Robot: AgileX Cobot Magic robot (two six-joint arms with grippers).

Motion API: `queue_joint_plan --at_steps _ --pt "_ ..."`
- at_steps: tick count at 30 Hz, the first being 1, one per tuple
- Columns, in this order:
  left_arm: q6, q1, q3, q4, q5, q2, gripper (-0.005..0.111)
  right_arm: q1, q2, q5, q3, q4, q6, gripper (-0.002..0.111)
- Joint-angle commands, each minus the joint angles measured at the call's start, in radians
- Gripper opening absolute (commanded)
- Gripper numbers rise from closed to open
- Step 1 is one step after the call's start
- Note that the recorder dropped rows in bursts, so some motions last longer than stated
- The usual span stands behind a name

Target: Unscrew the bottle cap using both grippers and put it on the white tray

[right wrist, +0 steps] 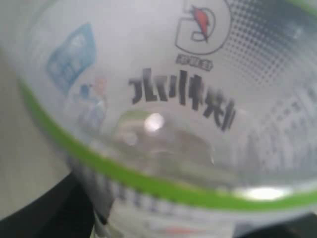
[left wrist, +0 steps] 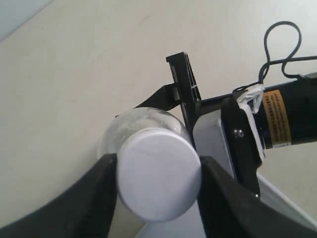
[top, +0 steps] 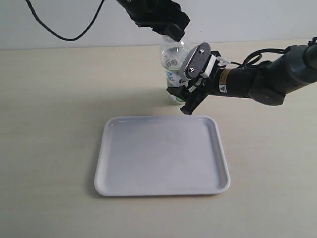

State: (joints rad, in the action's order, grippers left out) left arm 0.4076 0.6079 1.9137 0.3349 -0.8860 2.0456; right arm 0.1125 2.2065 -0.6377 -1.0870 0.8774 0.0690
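Note:
The clear bottle (top: 172, 62) stands upright on the table just behind the white tray (top: 162, 155). My left gripper (top: 171, 35) comes down from above and is shut on the bottle cap (left wrist: 158, 173), with a black finger pressed against each side of it. The cap itself is hidden by the gripper in the exterior view. My right gripper (top: 190, 82) reaches in from the right and is shut on the bottle's body, its grey-white jaw plate (top: 197, 60) in front. The bottle label (right wrist: 183, 94) with its green band fills the right wrist view.
The tray lies flat in front of the bottle with nothing on it. The right arm (top: 262, 79) stretches over the table at the right, with cables (top: 257, 55) behind it. A black cable (top: 64, 29) hangs at the back left.

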Motion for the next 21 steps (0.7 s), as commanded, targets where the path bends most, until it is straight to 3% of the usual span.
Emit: queue_joint_plan --at_steps 1,6,11,13,18,21 --pt "-0.063 -0.001 0.046 0.033 0.005 -0.020 0.000 -0.007 0.041 0.226 0.020 0.035 -0.021 0.000" --pt "-0.127 -0.001 0.046 -0.010 -0.009 -0.020 0.000 -0.007 0.041 0.223 0.020 0.035 -0.019 0.000" --pt "-0.036 -0.001 0.046 -0.013 0.001 -0.020 0.001 -0.007 0.041 0.223 0.020 0.035 -0.019 0.000" --pt "-0.020 -0.001 0.046 -0.013 0.001 -0.020 0.009 -0.007 0.041 0.223 0.020 0.035 -0.019 0.000" --pt "-0.022 -0.001 0.046 -0.011 0.003 -0.020 0.045 -0.007 0.041 0.223 0.020 0.035 -0.019 0.000" --pt "-0.022 -0.001 0.046 -0.011 0.005 -0.016 0.049 -0.007 0.041 0.223 0.020 0.035 -0.019 0.000"
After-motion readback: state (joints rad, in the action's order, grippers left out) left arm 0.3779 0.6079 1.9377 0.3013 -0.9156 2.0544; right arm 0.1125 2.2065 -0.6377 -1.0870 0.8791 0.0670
